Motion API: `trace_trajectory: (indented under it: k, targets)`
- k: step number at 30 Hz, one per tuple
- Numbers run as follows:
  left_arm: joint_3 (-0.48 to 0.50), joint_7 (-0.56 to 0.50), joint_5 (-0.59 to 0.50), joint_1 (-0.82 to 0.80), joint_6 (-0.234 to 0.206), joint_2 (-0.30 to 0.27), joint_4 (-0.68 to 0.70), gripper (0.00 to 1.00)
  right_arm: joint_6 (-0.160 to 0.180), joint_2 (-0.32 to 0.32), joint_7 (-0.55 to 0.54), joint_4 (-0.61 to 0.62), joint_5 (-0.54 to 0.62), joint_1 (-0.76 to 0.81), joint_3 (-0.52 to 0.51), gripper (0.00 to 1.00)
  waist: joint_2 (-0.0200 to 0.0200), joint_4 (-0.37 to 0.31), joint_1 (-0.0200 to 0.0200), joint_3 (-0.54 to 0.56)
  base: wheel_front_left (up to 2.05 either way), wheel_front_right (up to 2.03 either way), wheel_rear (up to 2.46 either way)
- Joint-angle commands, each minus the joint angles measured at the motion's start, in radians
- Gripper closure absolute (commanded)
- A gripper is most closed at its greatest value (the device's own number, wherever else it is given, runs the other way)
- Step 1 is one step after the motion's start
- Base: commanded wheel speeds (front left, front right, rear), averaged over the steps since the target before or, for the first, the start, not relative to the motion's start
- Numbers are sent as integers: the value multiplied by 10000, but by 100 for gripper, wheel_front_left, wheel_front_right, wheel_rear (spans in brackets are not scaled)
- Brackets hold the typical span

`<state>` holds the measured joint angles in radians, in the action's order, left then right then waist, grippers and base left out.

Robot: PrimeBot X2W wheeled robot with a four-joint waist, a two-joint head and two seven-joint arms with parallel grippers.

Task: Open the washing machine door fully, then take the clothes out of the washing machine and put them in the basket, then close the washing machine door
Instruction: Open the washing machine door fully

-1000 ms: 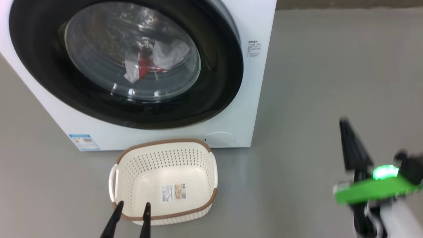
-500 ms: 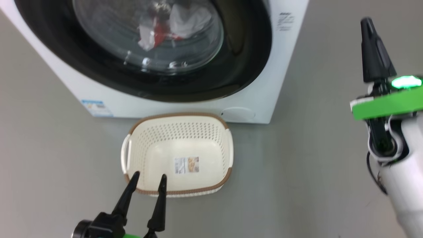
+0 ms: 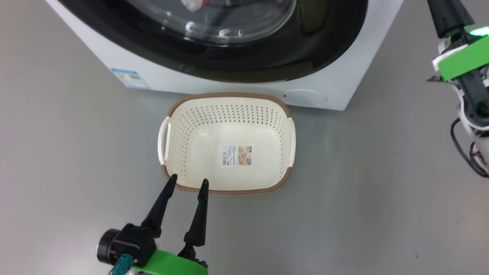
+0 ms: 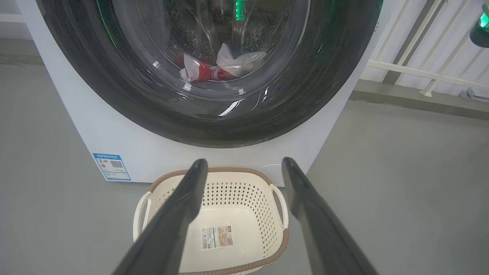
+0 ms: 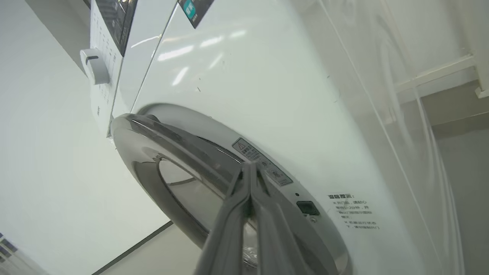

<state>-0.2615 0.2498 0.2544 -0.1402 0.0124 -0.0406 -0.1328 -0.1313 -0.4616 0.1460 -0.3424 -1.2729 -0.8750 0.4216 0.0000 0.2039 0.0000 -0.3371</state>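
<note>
The washing machine door (image 4: 298, 95) is not yet opened. The clothes (image 4: 217, 67) are seen inside behind its glass, and the basket (image 3: 229, 95) is left empty in front. The left gripper (image 3: 189, 179) is spread wide; the right gripper (image 5: 249, 168) is pinched closed by the door's edge.

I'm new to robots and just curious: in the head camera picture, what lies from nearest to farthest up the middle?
Left gripper with two long dark fingers, open → small cream perforated plastic basket with brown rim → big white boxy washing machine with its round glossy black-rimmed glass door.
</note>
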Motion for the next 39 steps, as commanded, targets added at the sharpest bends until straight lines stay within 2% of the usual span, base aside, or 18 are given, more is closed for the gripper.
trace_trajectory:
  k: [1, 10, 17, 21, 29, 39]
  targets:
    - [237, 120, 104, -252, -108, -97, 265, 0, 6, -160, -281, 358, -509, -239, 154, 100, 0, 390, 0, -513, 0, 0, 0]
    - [-175, 120, 367, -610, -197, -97, 267, 0, 6, -890, -2544, 588, -3168, -1224, 70, 100, 0, 713, 0, -1158, 0, 0, 0]
    - [-327, 120, 553, -789, -268, -97, 292, 0, 6, -878, -4415, 181, -4330, -1825, -300, 100, 0, 851, 0, -1501, 0, 0, 0]
    - [-419, 120, 618, -849, -291, -97, 289, 0, 6, -813, -5136, -226, -4445, -2108, -379, 100, 0, 897, 0, -1612, 0, 0, 0]
    - [-505, 120, 717, -1003, -314, -97, 300, 0, 6, -480, -5677, -595, -4127, -2533, -506, 100, 0, 945, 0, -1812, 0, 0, 0]
    - [-462, 120, 729, -987, -333, -97, 224, 0, 6, -190, -6244, -348, -4111, -1951, -646, 100, 0, 851, 0, -1555, 0, 0, 0]
